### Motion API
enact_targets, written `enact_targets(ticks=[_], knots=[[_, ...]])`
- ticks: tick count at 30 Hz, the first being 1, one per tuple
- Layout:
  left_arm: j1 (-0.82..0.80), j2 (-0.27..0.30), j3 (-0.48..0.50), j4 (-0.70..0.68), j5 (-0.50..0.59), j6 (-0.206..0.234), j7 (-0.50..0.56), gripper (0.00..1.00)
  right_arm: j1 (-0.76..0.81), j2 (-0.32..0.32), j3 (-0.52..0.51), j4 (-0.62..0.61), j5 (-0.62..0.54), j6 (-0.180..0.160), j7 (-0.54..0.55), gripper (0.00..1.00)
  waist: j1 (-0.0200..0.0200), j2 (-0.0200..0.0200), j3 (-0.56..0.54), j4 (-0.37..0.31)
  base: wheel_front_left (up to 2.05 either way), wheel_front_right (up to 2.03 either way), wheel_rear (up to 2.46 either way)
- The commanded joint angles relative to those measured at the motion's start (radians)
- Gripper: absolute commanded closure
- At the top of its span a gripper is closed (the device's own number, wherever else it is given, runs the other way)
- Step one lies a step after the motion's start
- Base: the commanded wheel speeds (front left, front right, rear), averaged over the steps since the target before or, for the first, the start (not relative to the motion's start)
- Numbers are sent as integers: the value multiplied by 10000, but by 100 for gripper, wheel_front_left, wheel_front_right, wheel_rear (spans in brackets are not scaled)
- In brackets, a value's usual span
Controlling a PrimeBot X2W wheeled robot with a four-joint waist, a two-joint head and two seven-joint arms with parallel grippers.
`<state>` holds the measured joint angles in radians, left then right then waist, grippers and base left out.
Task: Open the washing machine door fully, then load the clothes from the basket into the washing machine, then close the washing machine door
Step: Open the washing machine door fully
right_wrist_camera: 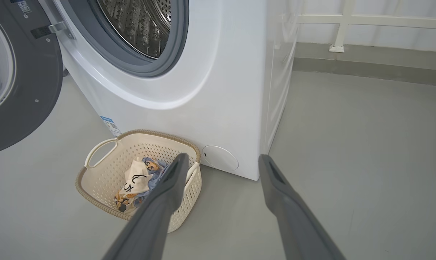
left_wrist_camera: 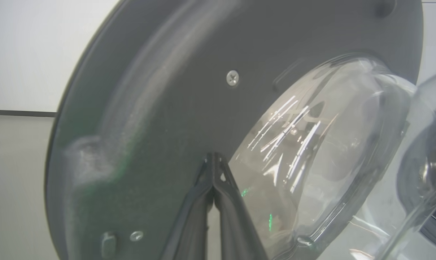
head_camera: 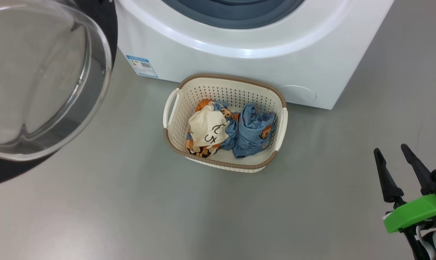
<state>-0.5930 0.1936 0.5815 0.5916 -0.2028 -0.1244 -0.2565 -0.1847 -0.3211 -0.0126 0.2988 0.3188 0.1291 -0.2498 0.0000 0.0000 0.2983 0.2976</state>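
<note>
The washing machine door (head_camera: 41, 83) stands swung open at the left, its clear glass bulge facing me. In the left wrist view my left gripper (left_wrist_camera: 213, 156) is shut, tips against the door's (left_wrist_camera: 160, 108) dark inner face beside the glass. The white washing machine (head_camera: 247, 54) shows its grey-blue gasket and steel drum (right_wrist_camera: 142, 25). In front of it on the floor sits the cream basket (head_camera: 223, 164) holding the clothes (head_camera: 232, 130), a cream garment and a light blue one. My right gripper (head_camera: 393, 153) hangs open at the lower right, well clear of the basket (right_wrist_camera: 102, 177).
Grey floor (head_camera: 131, 209) spreads around the basket. A white railing (right_wrist_camera: 348, 25) and a wall base run behind the machine's right side. A blue label (head_camera: 142, 66) sits on the machine's lower left front.
</note>
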Motion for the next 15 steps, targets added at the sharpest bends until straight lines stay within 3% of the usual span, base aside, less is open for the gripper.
enact_targets(ticks=[1, 15], knots=[[-286, 830, 412, -90, 150, 14, -53, 100, -167, -193, 244, -211, -9, 16, -120, 0, 0, 0, 101, -33, 0, 0, 0], [-256, 1247, 543, 745, 427, -57, -53, 100, -259, -74, 361, -56, 29, 16, -120, 0, 0, 0, -282, -160, 0, 0, 0]])
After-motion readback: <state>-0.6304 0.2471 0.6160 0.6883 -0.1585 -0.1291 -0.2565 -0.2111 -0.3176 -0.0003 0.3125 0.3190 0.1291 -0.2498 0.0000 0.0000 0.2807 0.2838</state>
